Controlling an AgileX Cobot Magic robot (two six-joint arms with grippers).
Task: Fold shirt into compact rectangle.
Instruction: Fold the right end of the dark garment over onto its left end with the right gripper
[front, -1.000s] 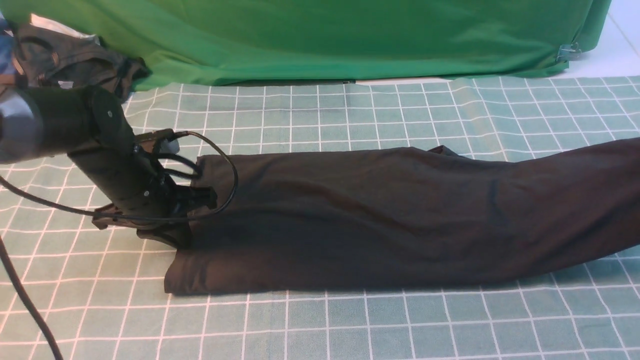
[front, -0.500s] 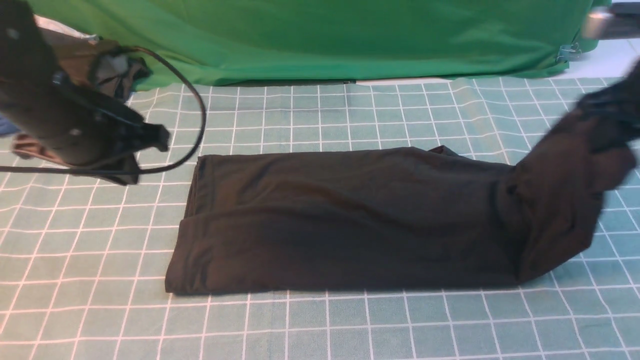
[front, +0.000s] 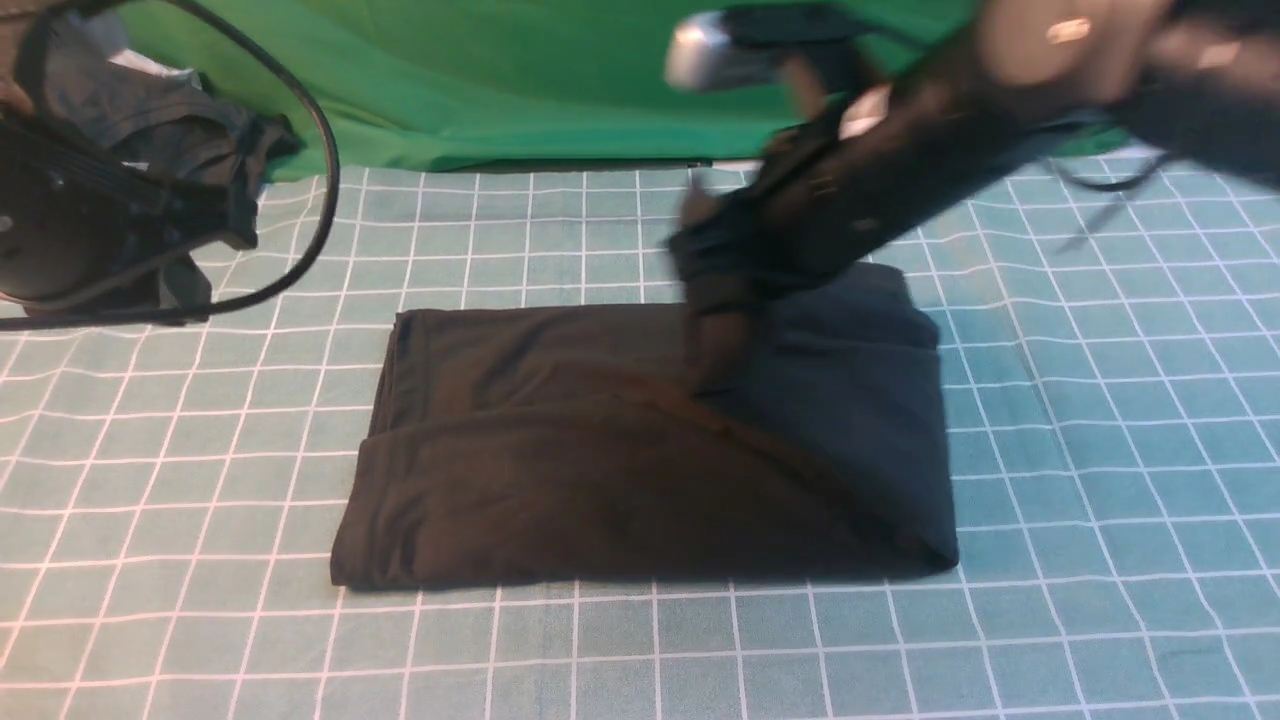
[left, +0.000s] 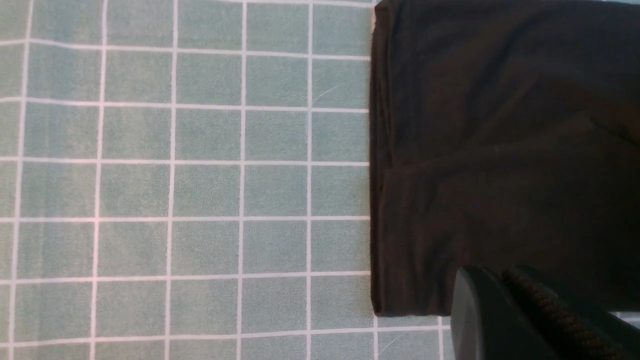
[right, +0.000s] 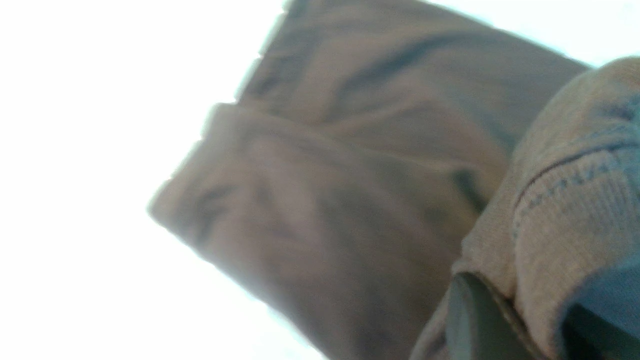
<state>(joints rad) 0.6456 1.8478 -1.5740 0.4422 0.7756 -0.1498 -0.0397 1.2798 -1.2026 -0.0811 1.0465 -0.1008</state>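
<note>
The black shirt (front: 560, 450) lies as a folded band on the checked cloth, print and label hidden. Its right end is lifted and doubled back over the middle, forming a fold at the right (front: 880, 420). My right gripper (front: 715, 275), blurred, hangs above the shirt's middle, shut on a bunched hem of the fabric (right: 565, 225); one finger (right: 475, 320) shows under the cloth. My left gripper (front: 185, 290) is raised off to the left of the shirt, shut and empty. In the left wrist view its fingers (left: 500, 320) are together beside the shirt's left edge (left: 450, 175).
A heap of dark clothing (front: 170, 130) sits at the back left corner. A green cloth backdrop (front: 600, 80) closes the far side. The left arm's black cable (front: 325, 170) loops in the air over the checked tablecloth (front: 1100, 450).
My right arm has swung in from the right, carrying the shirt's right end up and over toward the middle. My left arm has lifted off the shirt's left edge and drawn back left.
</note>
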